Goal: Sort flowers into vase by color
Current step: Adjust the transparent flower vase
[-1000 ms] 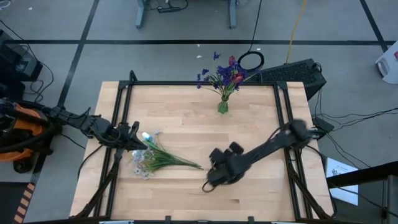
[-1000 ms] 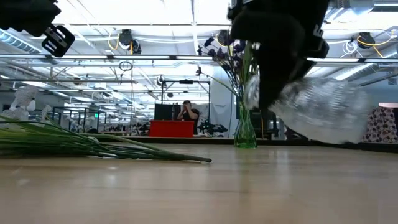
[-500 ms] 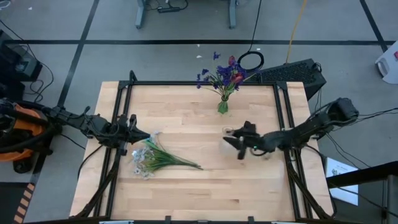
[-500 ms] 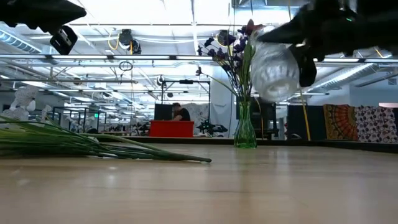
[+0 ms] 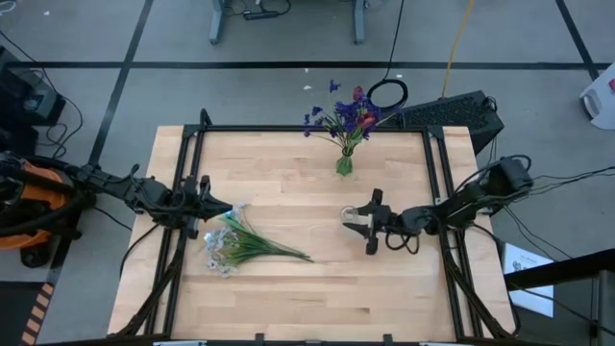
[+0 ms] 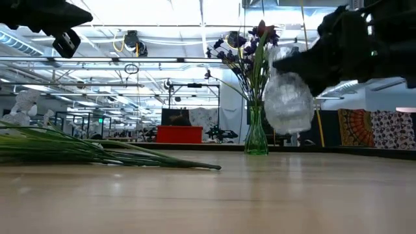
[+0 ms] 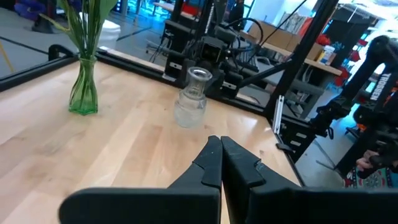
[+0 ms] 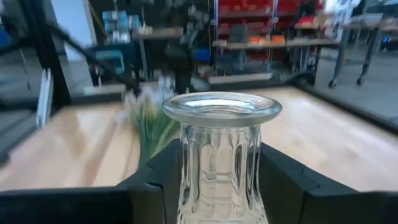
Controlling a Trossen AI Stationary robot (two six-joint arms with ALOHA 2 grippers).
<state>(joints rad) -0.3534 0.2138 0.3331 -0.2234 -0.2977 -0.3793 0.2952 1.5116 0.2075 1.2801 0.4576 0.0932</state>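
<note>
Wooden table (image 5: 288, 183), bare at its middle: the right gripper (image 5: 360, 220) is clamped on a clear glass vase (image 8: 221, 155), lifted off the wood. Left gripper (image 5: 213, 207), fingers together, hangs by the white flowers (image 5: 226, 247) lying flat. A green vase (image 5: 344, 165) at the far edge holds purple and red flowers (image 5: 344, 113).

Legible text: "TROSSEN", white vertical lettering, on dark arm segment (image 7: 377, 84) in left wrist view. No other readable labels, numbers or signs.
</note>
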